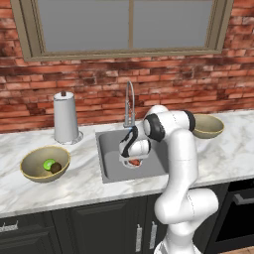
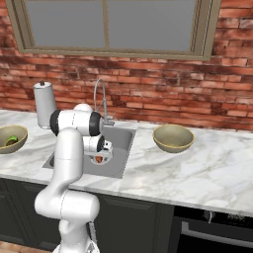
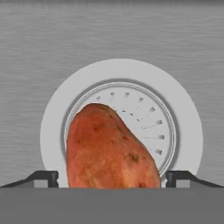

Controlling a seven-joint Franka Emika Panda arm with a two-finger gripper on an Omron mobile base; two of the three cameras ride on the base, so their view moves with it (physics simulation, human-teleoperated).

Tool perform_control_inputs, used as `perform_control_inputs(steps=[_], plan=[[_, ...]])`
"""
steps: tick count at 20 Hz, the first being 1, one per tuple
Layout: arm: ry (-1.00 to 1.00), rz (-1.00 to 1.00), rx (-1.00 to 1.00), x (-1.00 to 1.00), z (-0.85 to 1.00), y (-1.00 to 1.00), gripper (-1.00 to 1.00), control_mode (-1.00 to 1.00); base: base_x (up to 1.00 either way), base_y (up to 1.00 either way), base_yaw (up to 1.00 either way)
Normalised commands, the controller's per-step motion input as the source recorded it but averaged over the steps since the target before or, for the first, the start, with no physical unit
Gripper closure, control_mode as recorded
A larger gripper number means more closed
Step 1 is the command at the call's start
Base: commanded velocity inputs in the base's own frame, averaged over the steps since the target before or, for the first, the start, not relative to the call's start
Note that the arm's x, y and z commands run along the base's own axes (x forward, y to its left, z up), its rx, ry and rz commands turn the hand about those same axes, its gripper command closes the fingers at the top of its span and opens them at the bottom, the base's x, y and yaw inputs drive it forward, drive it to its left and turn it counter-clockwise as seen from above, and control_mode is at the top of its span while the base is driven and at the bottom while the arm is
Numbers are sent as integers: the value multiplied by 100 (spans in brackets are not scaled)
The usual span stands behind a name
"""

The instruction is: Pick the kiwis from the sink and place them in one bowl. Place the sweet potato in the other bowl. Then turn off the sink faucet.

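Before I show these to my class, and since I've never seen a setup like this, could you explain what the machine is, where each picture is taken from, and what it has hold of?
It is a white robot arm on a drivable base in a rendered kitchen. Two pictures come from cameras on the base, behind the arm to its left and right; the third looks along the gripper from a camera on the hand.

The arm reaches down into the sink, set in a marble counter below a chrome faucet. In the hand view a sweet potato sits between the two dark fingertips, over the round drain; whether they grip it firmly is unclear.

The left bowl holds both kiwis, green and brown. The right bowl looks empty. A paper-towel holder stands nearby.
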Motion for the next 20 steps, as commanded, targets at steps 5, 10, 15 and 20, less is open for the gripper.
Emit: perform_control_inputs(steps=[5, 10, 15, 20], plan=[[3, 0, -1, -4, -36, 3, 100, -100, 0, 0, 0], [0, 0, 0, -33, -17, -6, 100, -100, 0, 0, 0], [-21, 0, 0, -76, 50, -21, 100, -100, 0, 0, 0], [-24, 0, 0, -92, 70, -21, 100, -100, 0, 0, 0]])
